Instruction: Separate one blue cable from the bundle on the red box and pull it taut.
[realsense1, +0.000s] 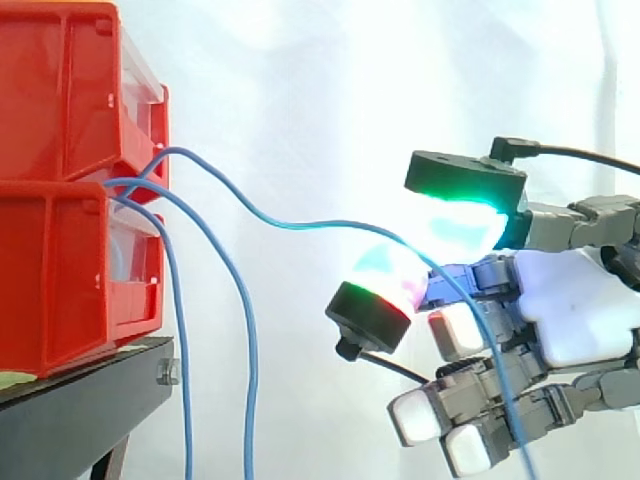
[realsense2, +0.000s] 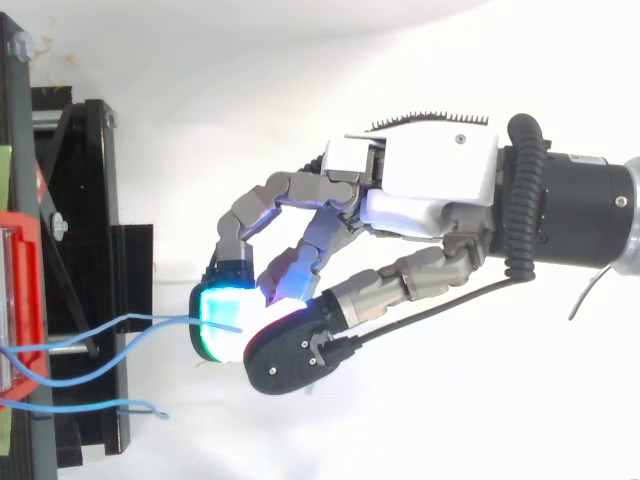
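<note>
1. The hand (realsense1: 575, 300) sits at 3 o'clock in the side view. Two of its glowing tips close on one blue cable (realsense1: 300, 224) and pinch it: a green pad (realsense1: 465, 215) on top and a cyan-and-red pad (realsense1: 385, 280) at that pad's 7 o'clock.
2. Its other fingers (realsense1: 425, 415) curl in toward 6 o'clock and hold nothing. The cable's free length runs down in front of them and leaves the frame at 5 o'clock.
3. In the top view the hand (realsense2: 430, 185) reaches in from 3 o'clock. There the cable (realsense2: 160, 318) meets the green pad (realsense2: 225, 320) on the pad's 9 o'clock side.
4. From the pinch the cable heads toward 9 o'clock in a shallow wave (not a straight line: it dips midway, then humps up). It ends at the seam between the two bins (realsense1: 70, 100).
5. Two other cables (realsense1: 250, 360) come out of the same seam and hang toward 6 o'clock, well apart from the hand. One drops just beside the bins' front, and the other arcs farther out before it falls.
6. The bins are red and stacked one on the other at 9 o'clock. They rest on a black stand (realsense1: 80, 410) at 7 o'clock, and a white curtain (realsense1: 320, 80) hangs behind everything.
</note>
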